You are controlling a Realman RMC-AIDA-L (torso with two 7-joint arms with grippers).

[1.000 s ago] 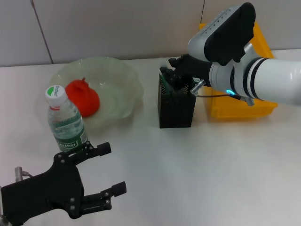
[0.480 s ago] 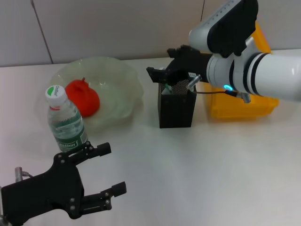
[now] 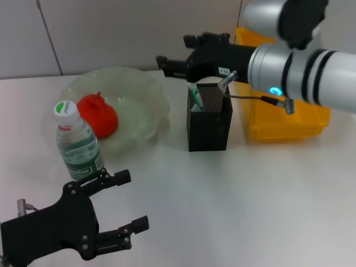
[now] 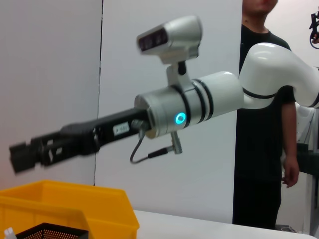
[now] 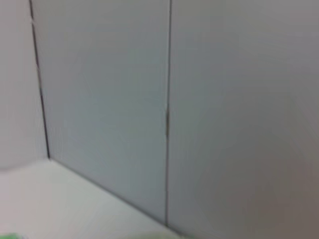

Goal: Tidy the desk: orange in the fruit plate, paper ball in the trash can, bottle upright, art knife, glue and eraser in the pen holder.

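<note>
The right gripper [image 3: 167, 62] is held in the air above and just behind the pen holder [image 3: 208, 125], its fingers parted and nothing between them; a green-and-white item is seen standing inside the mesh cup. The orange [image 3: 97, 115] is found lying in the fruit plate [image 3: 146, 92], with the bottle [image 3: 77, 143] set upright on the desk [image 3: 233, 206] just in front, and the trash can [image 3: 283, 119] beside the pen holder. The left gripper [image 3: 136, 201] is parked low near the bottle, spread open and empty.
</note>
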